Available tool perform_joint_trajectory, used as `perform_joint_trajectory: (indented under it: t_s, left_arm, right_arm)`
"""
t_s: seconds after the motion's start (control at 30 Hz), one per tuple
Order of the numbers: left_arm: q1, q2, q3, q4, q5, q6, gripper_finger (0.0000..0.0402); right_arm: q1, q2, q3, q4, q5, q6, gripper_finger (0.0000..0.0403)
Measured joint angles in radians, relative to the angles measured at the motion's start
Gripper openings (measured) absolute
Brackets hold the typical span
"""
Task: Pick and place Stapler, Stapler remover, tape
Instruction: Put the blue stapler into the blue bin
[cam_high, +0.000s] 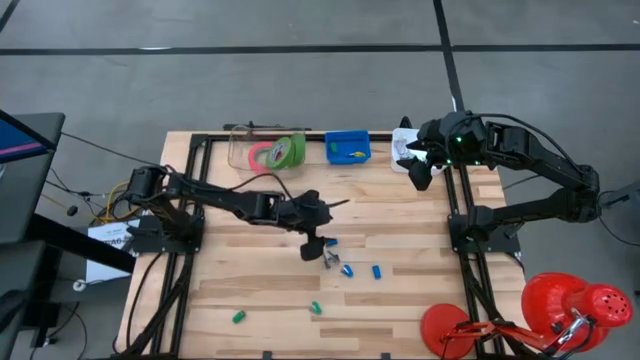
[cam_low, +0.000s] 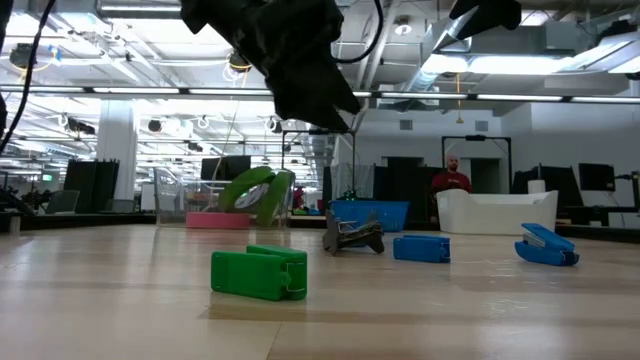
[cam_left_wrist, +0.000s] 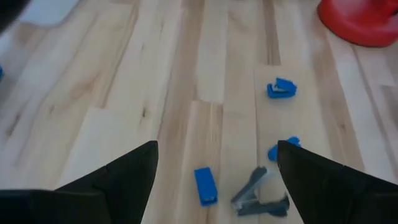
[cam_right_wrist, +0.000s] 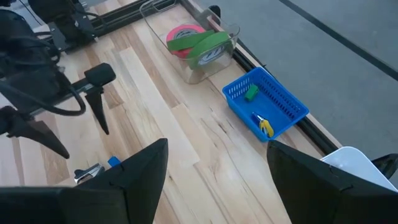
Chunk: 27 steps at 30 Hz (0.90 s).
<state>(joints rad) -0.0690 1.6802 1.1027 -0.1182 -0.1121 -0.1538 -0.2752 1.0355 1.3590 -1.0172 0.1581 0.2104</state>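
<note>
While the left gripper (cam_high: 318, 248) hovers fingers spread, the staple remover (cam_left_wrist: 261, 196) below — small, stiff, likely slippery — suits a mid-body pinch.

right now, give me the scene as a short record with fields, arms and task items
left gripper: open, hanging above the staple remover at mid table
right gripper: open, waiting at the far right edge over the white bin
tape rolls: pink and green, in the clear container
blue basket: far edge, holds small green and yellow pieces
staplers: three small blue staplers and two green staplers loose on the table
</note>
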Motion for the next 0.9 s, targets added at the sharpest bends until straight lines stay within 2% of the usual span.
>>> perform_joint_trajectory:
  t_s: [0.23,0.57,0.9]
  left_arm:
    - [-0.009,0.056,-0.006,0.008,-0.039,-0.083,0.0311]
    - [-0.011,0.181,-0.006,0.026,-0.041,-0.134,0.0304]
    - [-0.015,0.203,-0.006,0.033,-0.041,-0.176,0.0304]
  right_arm:
    - [0.000,0.000,0.000,0.000,0.000,-0.034,0.0265]
    - [0.000,0.000,0.000,-0.004,0.000,-0.045,0.0265]
    - [0.000,0.000,0.000,-0.024,-0.001,-0.063,0.0265]
